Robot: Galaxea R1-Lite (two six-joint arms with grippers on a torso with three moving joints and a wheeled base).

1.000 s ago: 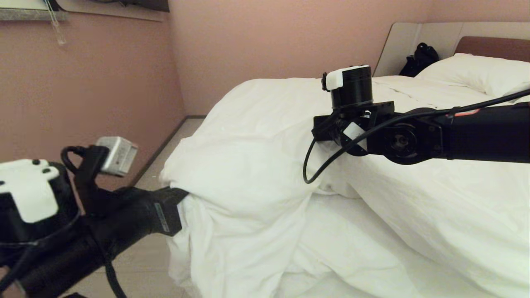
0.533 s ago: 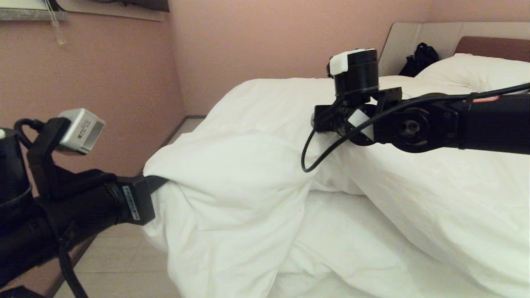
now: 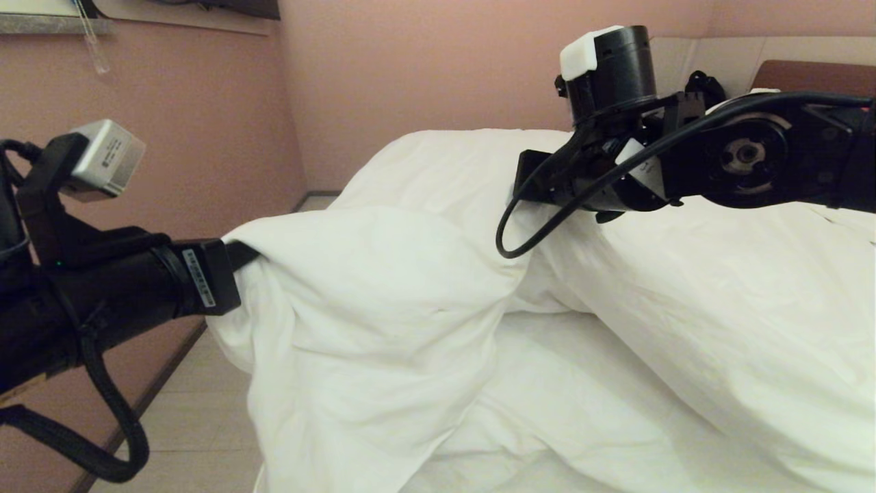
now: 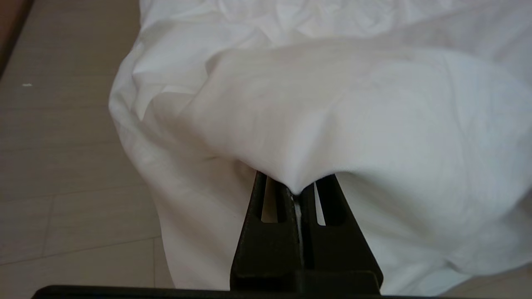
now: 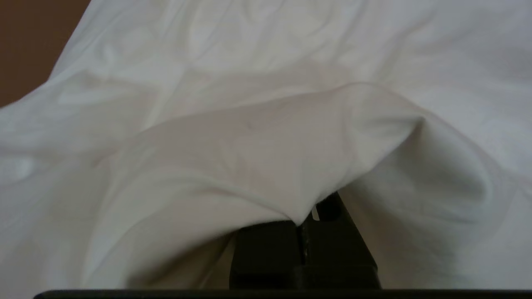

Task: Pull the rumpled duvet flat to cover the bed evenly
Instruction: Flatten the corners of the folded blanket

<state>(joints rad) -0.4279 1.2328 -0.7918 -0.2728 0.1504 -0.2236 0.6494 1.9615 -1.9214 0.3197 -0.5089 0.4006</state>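
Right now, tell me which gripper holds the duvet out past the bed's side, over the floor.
The left gripper, shut on the duvet over the floor; the right gripper grips above the mattress.

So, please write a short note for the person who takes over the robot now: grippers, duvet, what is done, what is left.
Left gripper: shut on the duvet, holding a fold lifted out past the bed's left edge, above the floor.
Right gripper: shut on the duvet too, raised over the middle of the bed.
Done: both grips taken, duvet lifted.
Left: the duvet is bunched and bare sheet shows at the near end; pull it out flat and even, then release.
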